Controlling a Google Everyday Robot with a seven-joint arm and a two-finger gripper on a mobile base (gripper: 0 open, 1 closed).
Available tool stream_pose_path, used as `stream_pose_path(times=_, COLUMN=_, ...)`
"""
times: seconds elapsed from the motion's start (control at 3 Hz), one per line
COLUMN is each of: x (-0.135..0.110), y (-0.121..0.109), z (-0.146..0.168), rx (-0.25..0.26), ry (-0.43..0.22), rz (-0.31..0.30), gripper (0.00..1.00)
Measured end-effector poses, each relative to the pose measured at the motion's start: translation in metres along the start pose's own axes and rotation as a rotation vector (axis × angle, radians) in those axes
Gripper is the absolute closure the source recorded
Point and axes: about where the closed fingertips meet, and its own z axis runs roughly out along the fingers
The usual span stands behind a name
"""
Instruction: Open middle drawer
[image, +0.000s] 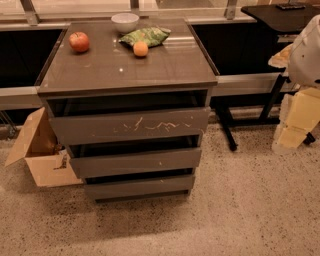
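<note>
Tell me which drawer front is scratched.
The top drawer: white scratches; middle drawer has one speck, bottom drawer plain. Gripper not in view.

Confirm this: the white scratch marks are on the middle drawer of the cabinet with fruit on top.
Not right: the camera view shows the white scratch marks on the top drawer; the middle drawer is nearly plain. The gripper is not in view.

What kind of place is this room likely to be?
Probably an office or lab space: a grey drawer cabinet stands on a speckled hard floor, a black desk is behind it to the right, and an open cardboard box lies beside it. The gripper is not in view.
</note>
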Motion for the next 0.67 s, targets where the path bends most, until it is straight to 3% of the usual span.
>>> stream_pose_path(times=0.33, x=0.000, y=0.000, z=0.000, rx=0.000, ry=0.000, rz=0.000, gripper=0.00)
stream_pose_path(times=0.67, x=-0.003, y=0.003, z=0.027, rx=-0.035, ry=-0.060, rz=-0.036, gripper=0.00)
